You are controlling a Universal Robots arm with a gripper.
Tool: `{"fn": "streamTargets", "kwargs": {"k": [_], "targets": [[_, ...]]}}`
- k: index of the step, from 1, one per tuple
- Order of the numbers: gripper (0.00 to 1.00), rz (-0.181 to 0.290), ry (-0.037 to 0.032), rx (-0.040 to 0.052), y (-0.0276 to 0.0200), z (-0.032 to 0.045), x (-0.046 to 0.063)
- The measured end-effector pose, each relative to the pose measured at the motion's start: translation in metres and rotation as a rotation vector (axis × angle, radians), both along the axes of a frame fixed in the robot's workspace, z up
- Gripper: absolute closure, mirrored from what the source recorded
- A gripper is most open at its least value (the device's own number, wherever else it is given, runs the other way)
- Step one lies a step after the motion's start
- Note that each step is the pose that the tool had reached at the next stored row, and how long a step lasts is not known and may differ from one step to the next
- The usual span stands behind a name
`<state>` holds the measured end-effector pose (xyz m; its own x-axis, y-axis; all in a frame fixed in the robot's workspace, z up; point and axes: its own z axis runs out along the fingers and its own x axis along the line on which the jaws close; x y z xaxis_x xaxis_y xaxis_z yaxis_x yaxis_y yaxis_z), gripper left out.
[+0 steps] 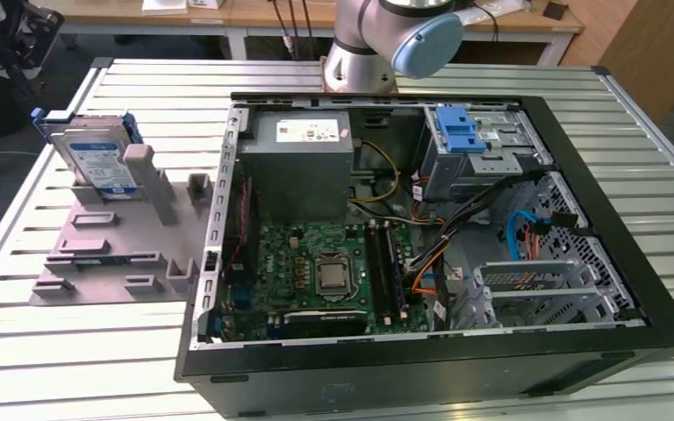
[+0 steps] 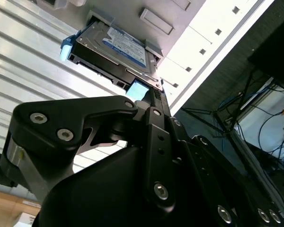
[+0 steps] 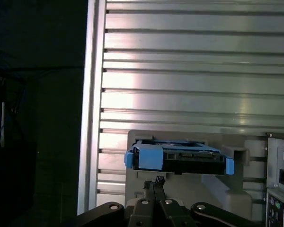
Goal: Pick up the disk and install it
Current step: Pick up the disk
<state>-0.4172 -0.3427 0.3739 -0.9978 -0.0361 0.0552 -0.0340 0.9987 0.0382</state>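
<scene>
Black linkages of the hand [image 3: 154, 181] sit closest in both wrist views, its fingers pressed together on nothing and pointed toward the disk [image 3: 180, 158]. That disk stands on edge in a grey holder [image 1: 115, 237] on the slatted worktop [image 1: 32, 351], outside the open computer case [image 1: 431, 263], off the case's side at the exterior view's left. Inside the case, a grey drive cage [image 1: 495, 153] with a blue latch occupies a far corner, near the arm's base [image 1: 354, 70].

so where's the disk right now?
On the exterior view's left: the disk sits propped in the grey holder, beside the open computer case.
</scene>
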Motion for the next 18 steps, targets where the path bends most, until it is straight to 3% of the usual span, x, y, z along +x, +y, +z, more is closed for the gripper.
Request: {"fn": "streamTargets", "kwargs": {"k": [12, 18], "targets": [[0.89, 0.149, -0.0008, 0.0007, 0.0002, -0.0007, -0.0001], [0.89, 0.189, -0.0186, -0.0005, 0.0001, -0.0017, -0.0001]]}}
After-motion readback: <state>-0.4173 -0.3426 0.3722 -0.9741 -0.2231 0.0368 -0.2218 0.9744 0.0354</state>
